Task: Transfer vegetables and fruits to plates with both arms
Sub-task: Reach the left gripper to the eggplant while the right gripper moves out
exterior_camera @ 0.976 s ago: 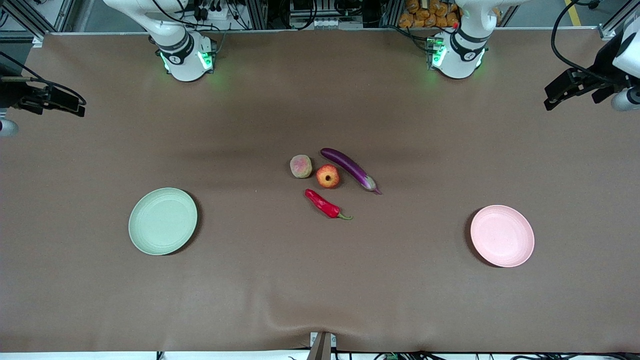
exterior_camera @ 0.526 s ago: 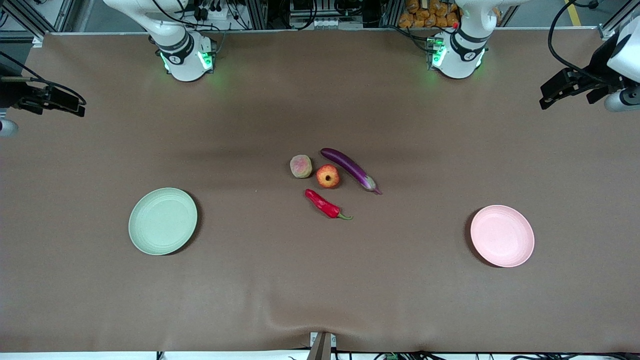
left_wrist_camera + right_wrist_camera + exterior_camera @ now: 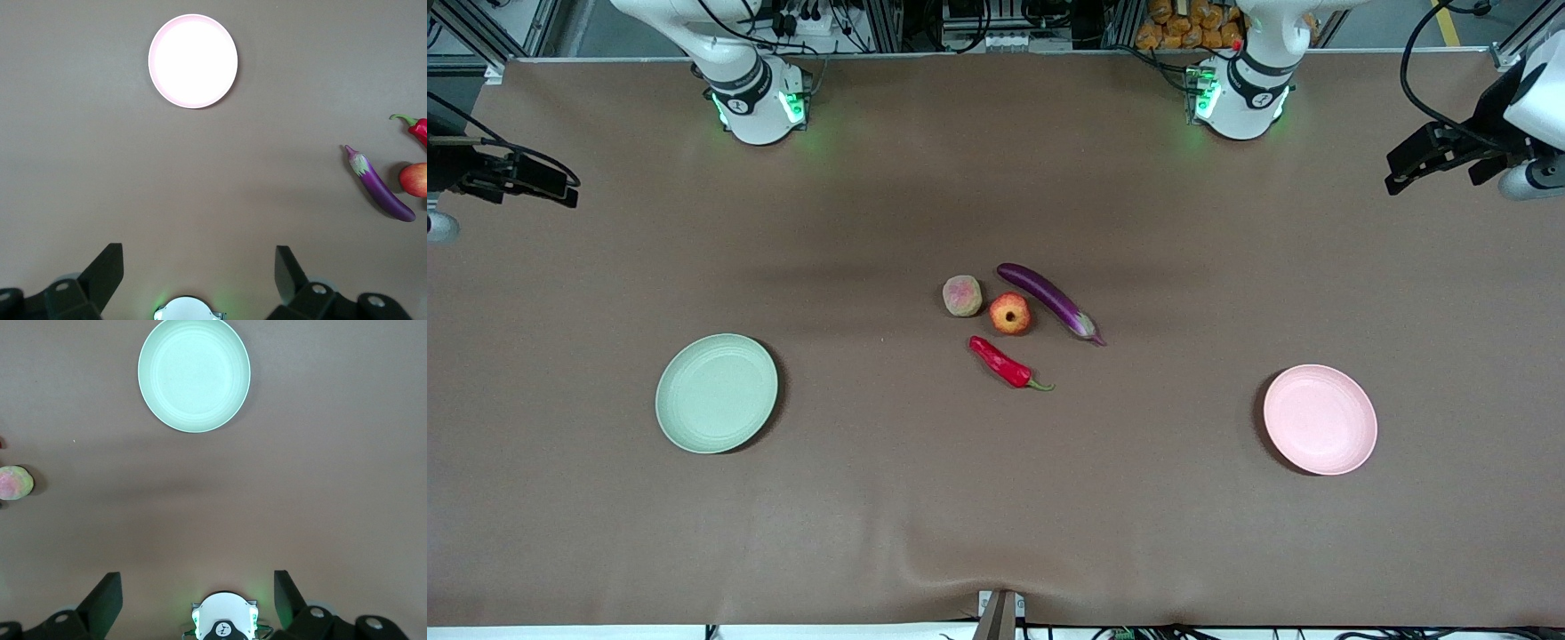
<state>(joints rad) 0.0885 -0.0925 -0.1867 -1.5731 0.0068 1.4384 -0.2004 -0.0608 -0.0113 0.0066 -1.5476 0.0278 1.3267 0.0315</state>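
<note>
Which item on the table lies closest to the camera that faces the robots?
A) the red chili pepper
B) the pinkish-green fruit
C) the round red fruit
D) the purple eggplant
A: the red chili pepper shows lowest of the four in the front view.

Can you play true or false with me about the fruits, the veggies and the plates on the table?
1. The eggplant is lying on the pink plate. False: it lies on the table in the middle, and the pink plate has nothing on it.
2. The red fruit sits between the peach and the eggplant. True.
3. The chili pepper is nearer to the front camera than the red fruit. True.
4. The right gripper is holding the peach. False: its fingers are open with nothing between them.
5. The green plate has nothing on it. True.
</note>
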